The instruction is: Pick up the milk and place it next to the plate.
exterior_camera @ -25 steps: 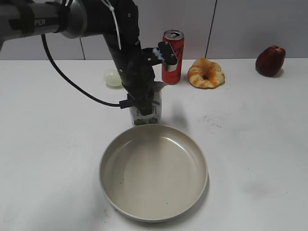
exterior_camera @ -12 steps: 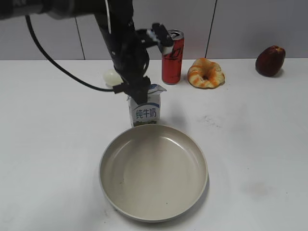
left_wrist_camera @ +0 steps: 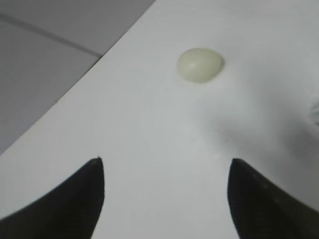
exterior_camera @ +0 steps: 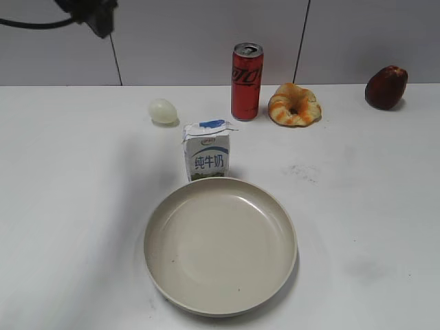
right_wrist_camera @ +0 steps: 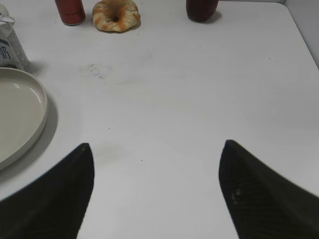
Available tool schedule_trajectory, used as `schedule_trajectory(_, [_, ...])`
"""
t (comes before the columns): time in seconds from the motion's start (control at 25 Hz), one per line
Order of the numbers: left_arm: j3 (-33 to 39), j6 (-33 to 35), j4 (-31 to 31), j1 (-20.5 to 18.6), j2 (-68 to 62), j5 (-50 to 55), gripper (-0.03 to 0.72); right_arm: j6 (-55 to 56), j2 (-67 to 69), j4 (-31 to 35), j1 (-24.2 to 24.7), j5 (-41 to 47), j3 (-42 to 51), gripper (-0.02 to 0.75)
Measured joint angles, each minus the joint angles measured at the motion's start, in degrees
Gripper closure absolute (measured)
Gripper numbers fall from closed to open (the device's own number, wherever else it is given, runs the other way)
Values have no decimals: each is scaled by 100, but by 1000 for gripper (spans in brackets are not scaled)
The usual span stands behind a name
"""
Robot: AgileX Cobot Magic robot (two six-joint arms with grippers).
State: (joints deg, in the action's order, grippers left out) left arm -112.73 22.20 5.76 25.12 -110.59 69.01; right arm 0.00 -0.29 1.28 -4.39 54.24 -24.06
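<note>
The milk [exterior_camera: 207,151], a small white carton with blue characters and a green base, stands upright just behind the far rim of the plate [exterior_camera: 220,302], a wide beige-grey dish. It also shows at the left edge of the right wrist view [right_wrist_camera: 9,47], beside the plate [right_wrist_camera: 41,112]. My left gripper [left_wrist_camera: 165,167] is open and empty, high above the table's back left; only a dark part of its arm [exterior_camera: 93,12] shows in the exterior view. My right gripper [right_wrist_camera: 155,149] is open and empty over bare table right of the plate.
A pale egg [exterior_camera: 163,111] lies left of the milk and shows in the left wrist view [left_wrist_camera: 200,64]. A red soda can [exterior_camera: 247,80], a croissant [exterior_camera: 294,104] and a dark red fruit [exterior_camera: 386,86] stand along the back.
My left gripper has let go of the milk and risen up and to the left, almost out of the exterior view. The milk stays upright behind the plate.
</note>
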Motion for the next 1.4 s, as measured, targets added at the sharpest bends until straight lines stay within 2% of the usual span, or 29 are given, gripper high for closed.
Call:
schedule_trajectory(0.16, [141,-1103,-95,-813,236,52,103,0,0,0,0,0,0,150])
schedule_trajectory(0.32, [704,-1337,-576,-1507,664,63,103,0,0,0,0,0,0,150])
schedule_trajectory(0.48, [1754,-1370,-639,-1913,1526,64,103,0,0,0,0,0,0,150])
schedule_trajectory(0.68, [3438,-1370,-378,-2345,2894,64,103,0,0,0,0,0,0,150])
schedule_trajectory(1.0, [5851,-1370,-469,-2450,5223,-6,104,0,0,0,0,0,0,150])
schedule_trajectory(1.16, [6698,-1370,-519,-2450,6250,-90,104,0,0,0,0,0,0,150])
schedule_trajectory(1.4, [7580,-1370,-576,-2450,7511,-175,104,0,-1,0,0,0,0,150])
